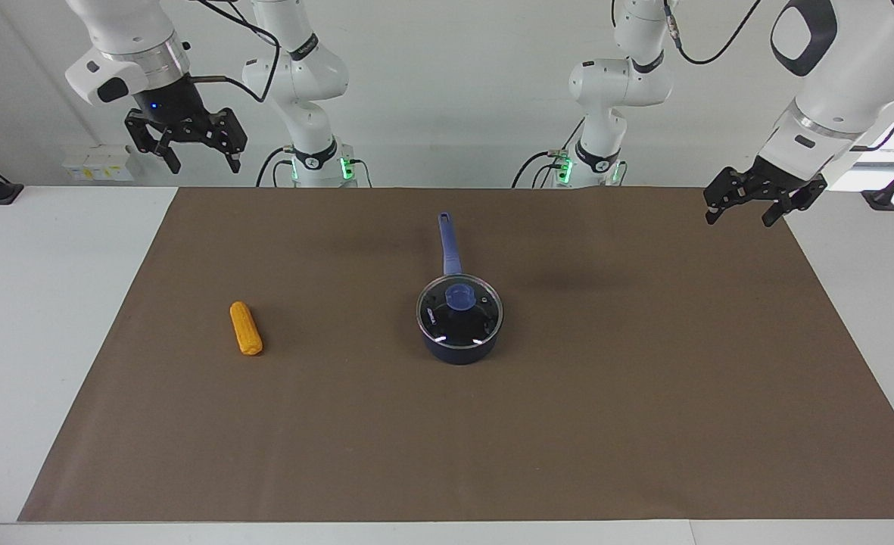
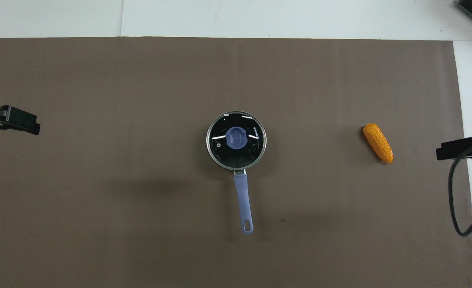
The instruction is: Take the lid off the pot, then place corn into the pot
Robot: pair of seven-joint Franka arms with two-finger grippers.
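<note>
Starting arrangement, with the pot [image 1: 458, 344] taken as landmark. The pot stands on the brown mat [image 1: 568, 439], its long handle [image 1: 448, 242] pointing toward the robots. The lid [image 1: 459, 312] sits closed on the pot's rim, its blue knob [image 1: 459, 297] at the centre. The corn [image 1: 246, 328] lies flat on the mat, well apart from the pot, toward the right arm's end of the table.

The left gripper [image 1: 745, 211] hangs over the mat's edge at the left arm's end, well apart from the pot, jaws spread and empty. The right gripper [image 1: 200, 160] hangs high at the right arm's end, nearer that end than the corn, jaws likewise spread and empty.

Handling, as judged: the lid looks like rigid glass with a thin metal rim, probably smooth, fragile if dropped and fairly light; the knob is the natural place to pinch, followed by a straight upward lift. The corn looks light and bumpy, so it should grip readily across its middle, the fingers closing on its narrow width. The pot appears small enough to shift if knocked.

Count: one pot, one lid, one corn, two grippers
</note>
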